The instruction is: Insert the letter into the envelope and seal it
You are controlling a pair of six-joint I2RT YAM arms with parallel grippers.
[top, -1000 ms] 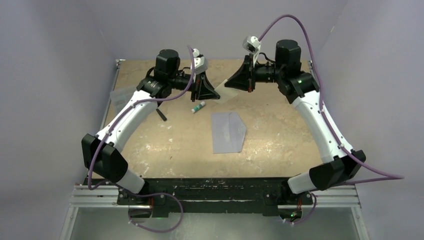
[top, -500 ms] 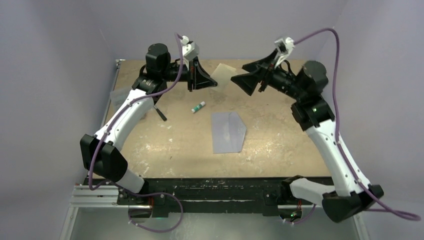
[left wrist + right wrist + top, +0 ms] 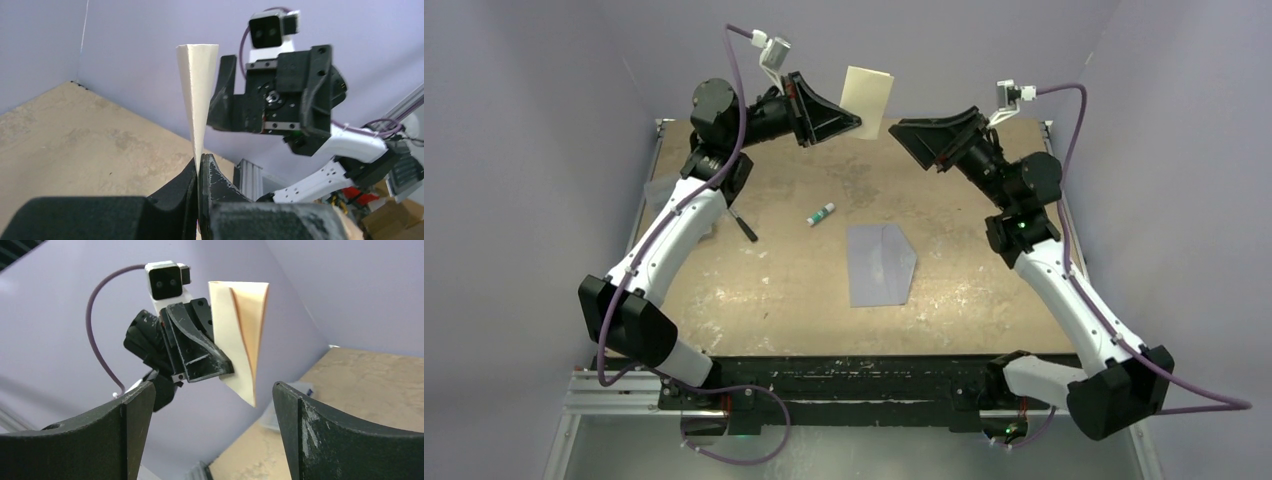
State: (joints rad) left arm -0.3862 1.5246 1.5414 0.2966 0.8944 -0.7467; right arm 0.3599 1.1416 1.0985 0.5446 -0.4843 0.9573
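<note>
Top view: the left tool (image 3: 855, 122) is clamped on the lower edge of the letter (image 3: 868, 98), a folded peach-tan sheet held aloft at 12 o'clock, above the far edge of the counter (image 3: 984, 270) and clear of it. The left wrist view shows the sheet edge-on, its folded leaves spreading apart above the pinch; its long axis stands roughly upright. The right tool (image 3: 912, 140) sits just beside the letter at about 4 o'clock, jaws spread wide with nothing between them, not touching the sheet. The envelope (image 3: 881, 265) lies flat mid-counter, well apart from the letter, at 6 o'clock from it. Its long axis runs 12 to 6 and its pointed flap is open toward 3 o'clock, so the mouth likely faces 3 o'clock. Judgement: insertion not begun. The letter must come down and turn flat to enter from 3 o'clock. Only the left arm has it, and neither arm is clearly nearer the envelope. A glue stick (image 3: 821, 213) lies at 10 o'clock from the envelope.
</note>
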